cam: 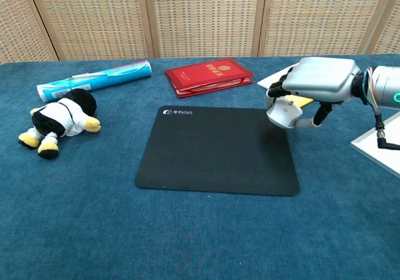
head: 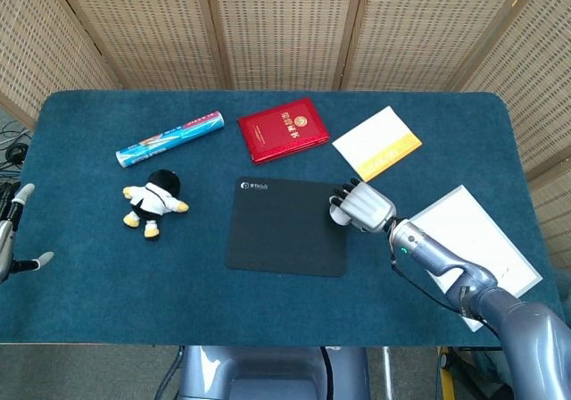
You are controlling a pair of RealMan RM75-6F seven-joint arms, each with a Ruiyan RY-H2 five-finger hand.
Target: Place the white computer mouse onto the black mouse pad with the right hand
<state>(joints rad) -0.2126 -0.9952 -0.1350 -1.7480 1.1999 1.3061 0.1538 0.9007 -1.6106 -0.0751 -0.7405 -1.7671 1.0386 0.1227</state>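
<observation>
My right hand grips the white computer mouse and holds it lifted just above the right edge of the black mouse pad. In the head view the right hand covers most of the mouse at the pad's upper right corner. Only a few fingertips of my left hand show at the far left edge, off the table; its state is unclear.
A red booklet lies behind the pad. A white and yellow envelope and a white sheet lie to the right. A penguin plush and a blue tube sit at the left.
</observation>
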